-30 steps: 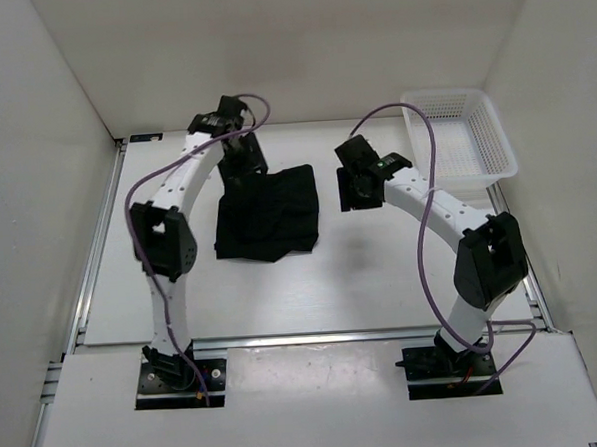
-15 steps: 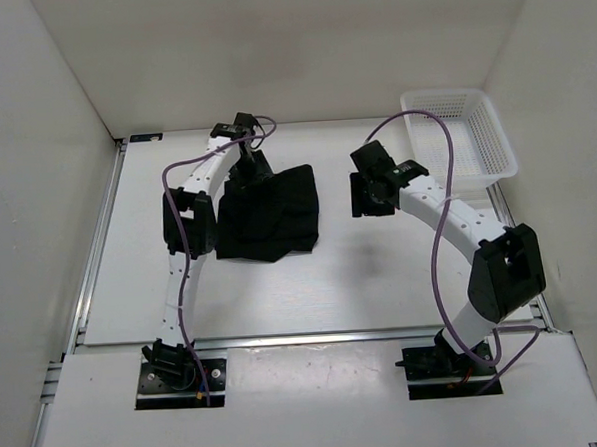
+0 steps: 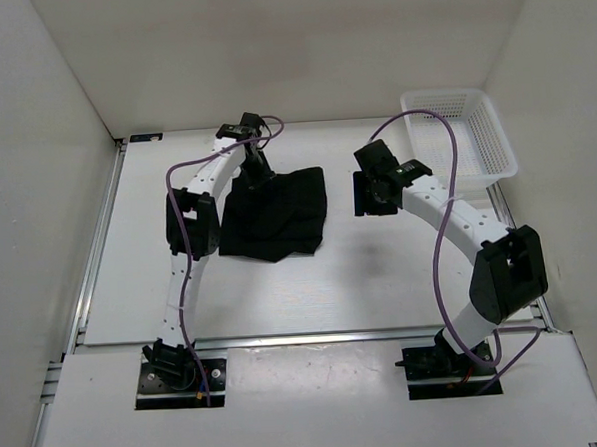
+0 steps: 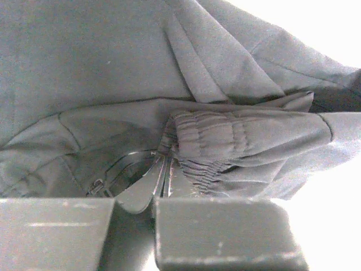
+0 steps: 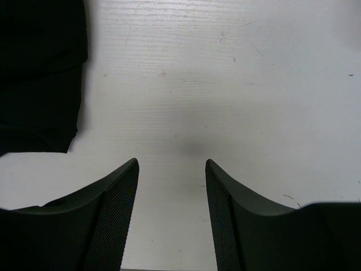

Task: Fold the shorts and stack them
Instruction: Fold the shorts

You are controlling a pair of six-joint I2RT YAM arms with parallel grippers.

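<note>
Top external view, left arm: the left pincer [image 3: 258, 174] has dropped onto the far left corner of the shorts [image 3: 276, 213] and gone from wide open to fully closed; the cloth's far edge has drifted a little rightward with it
Left wrist view, grip: jaws pressed together on the gathered waistband [image 4: 211, 138]; fabric bunches just ahead of the tips; a hold looks made
Shorts: crumpled on the bench [image 3: 332, 282], left of centre; well apart from the white mesh basket [image 3: 457, 100]
Right pincer [image 3: 369, 192]: about half open, holding nothing; hovers over bare bench just right of the shorts, barely moved
Meaning: one corner is secured, so folding can probably begin; the right side is not yet gripped
</note>
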